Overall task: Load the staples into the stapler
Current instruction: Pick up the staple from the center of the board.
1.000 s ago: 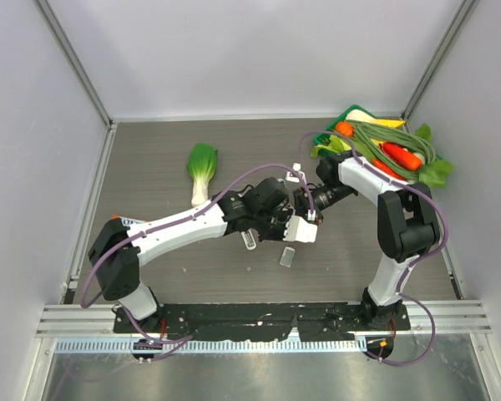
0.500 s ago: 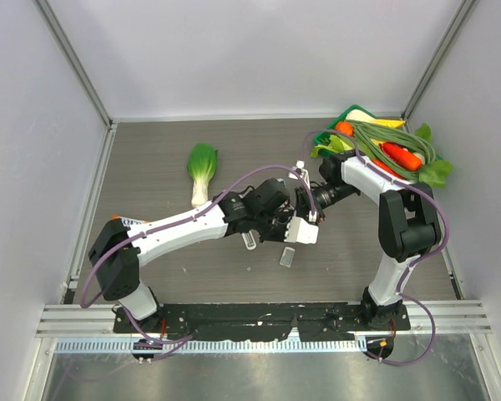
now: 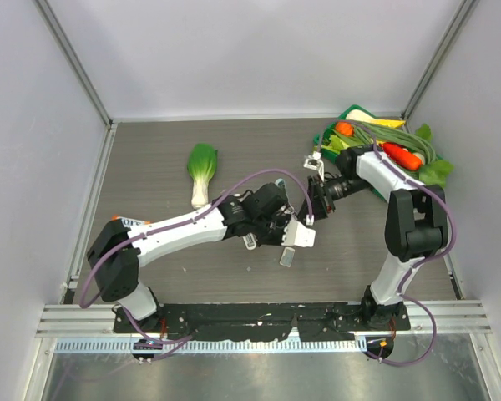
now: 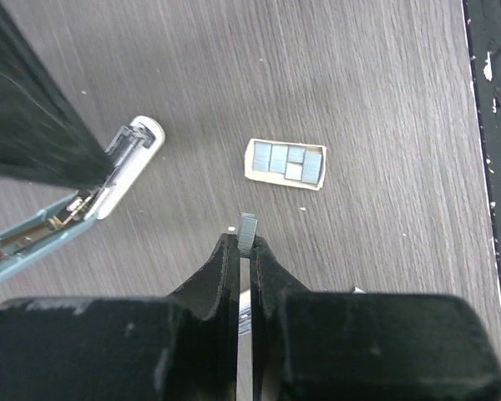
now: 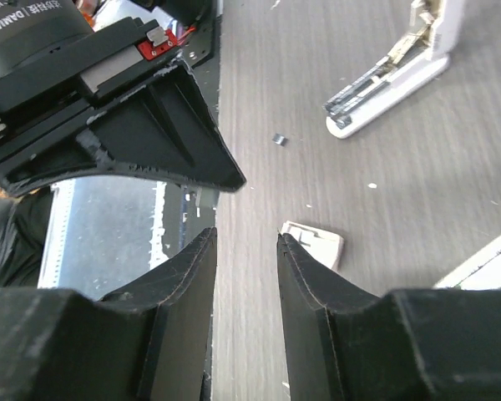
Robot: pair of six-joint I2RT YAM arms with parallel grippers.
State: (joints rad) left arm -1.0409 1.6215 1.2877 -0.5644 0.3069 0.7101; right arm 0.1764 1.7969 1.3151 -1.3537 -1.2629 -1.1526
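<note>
In the left wrist view my left gripper (image 4: 248, 238) is shut on a short grey strip of staples (image 4: 249, 227) that sticks out past its tips, well above the table. The small open cardboard box of staples (image 4: 285, 162) lies beyond the tips. The stapler (image 4: 127, 160) lies opened to the left, white with its metal channel showing. From above, the box (image 3: 287, 256) and stapler (image 3: 249, 241) lie beside my left gripper (image 3: 273, 238). My right gripper (image 5: 245, 244) is open and empty, and hovers over the table near the box (image 5: 317, 244). It sits behind the left one (image 3: 316, 202).
A bok choy (image 3: 202, 170) lies at the back left. At the back right corner, a green tray (image 3: 353, 114) holds carrots and greens. One loose staple bit (image 5: 278, 139) lies on the table. The black base rail (image 4: 493, 125) runs along the near edge.
My right gripper has opened and pulled back toward the rear right, away from the left gripper. The left gripper has closed tighter and shifted slightly toward the near edge.
</note>
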